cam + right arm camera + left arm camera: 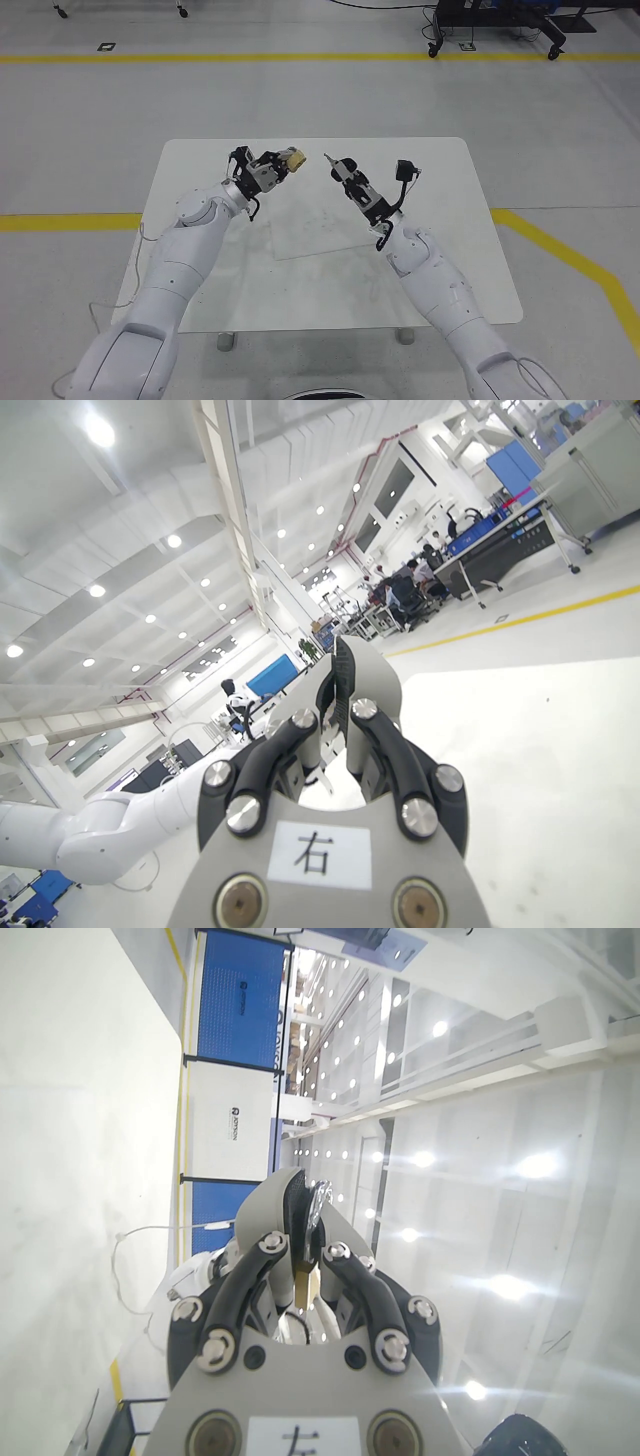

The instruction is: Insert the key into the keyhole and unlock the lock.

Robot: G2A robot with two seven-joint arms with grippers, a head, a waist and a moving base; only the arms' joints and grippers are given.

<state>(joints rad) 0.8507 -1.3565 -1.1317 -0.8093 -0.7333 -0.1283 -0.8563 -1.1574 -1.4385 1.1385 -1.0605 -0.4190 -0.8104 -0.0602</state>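
A white table (460, 200) stands on a grey hall floor crossed by yellow lines (300, 57). Above the table's far half, the left gripper (281, 162) is clamped on a brass padlock (293, 157). The right gripper (342, 170) pinches a key (328, 159). The key's long axis slants toward the padlock, with its tip near the padlock but apart from it.

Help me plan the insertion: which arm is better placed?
Right, probably: the right end effector holds the key, pointing at the lock gripped by the left end effector, a short gap apart.
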